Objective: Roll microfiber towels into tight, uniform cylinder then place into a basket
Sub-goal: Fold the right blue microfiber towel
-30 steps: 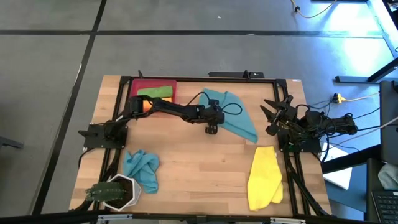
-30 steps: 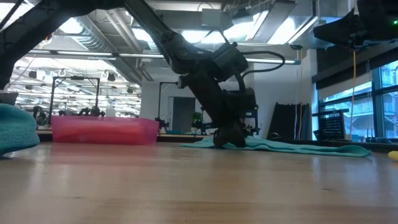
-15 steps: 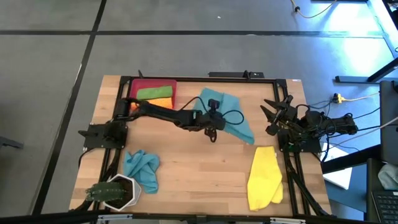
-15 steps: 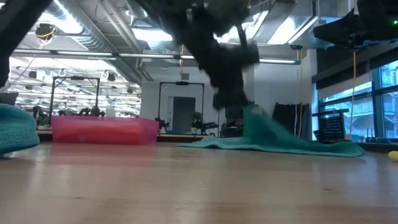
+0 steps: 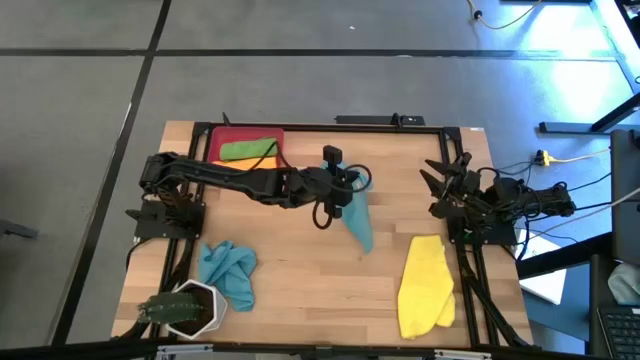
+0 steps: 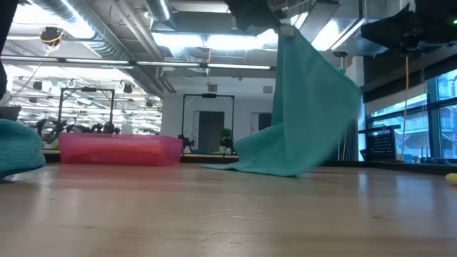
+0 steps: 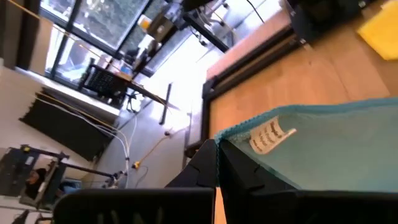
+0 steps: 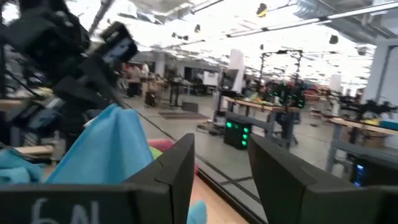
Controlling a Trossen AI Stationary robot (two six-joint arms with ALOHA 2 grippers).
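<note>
Now clamped tight on a corner of a teal towel (image 5: pixel 357 215), the left pincer (image 5: pixel 341 192); raised above mid-surface (image 5: pixel 310 290), cloth hanging in a long drape, lower end dragging on the wood in the low view (image 6: pixel 285 153). From the left wrist camera, hem and white label (image 7: pixel 270 134) visible right at the closed fingers (image 7: pixel 205 165). Lifted rather than rolled, so probably being carried to open space for spreading flat before any rolling starts.

A second ago: same pincer part open and low, pressed down at the towel's near edge, cloth spread flat toward the far right. Half a second ago: closed, rising, one corner peaking. Since then, lifted higher, nearly straight up, towel gathered into a narrow hanging strip nearer the centre.

Unchanged: basket (image 5: pixel 220 138) at the far left corner, holding a green towel (image 5: pixel 245 150) with orange beneath it; second teal towel (image 5: pixel 228 272) crumpled near the pot (image 5: pixel 190 308); yellow towel (image 5: pixel 425 285) on the right side. Right pincer (image 5: pixel 440 185) parked at the right edge, fingers part open, holding nothing.
</note>
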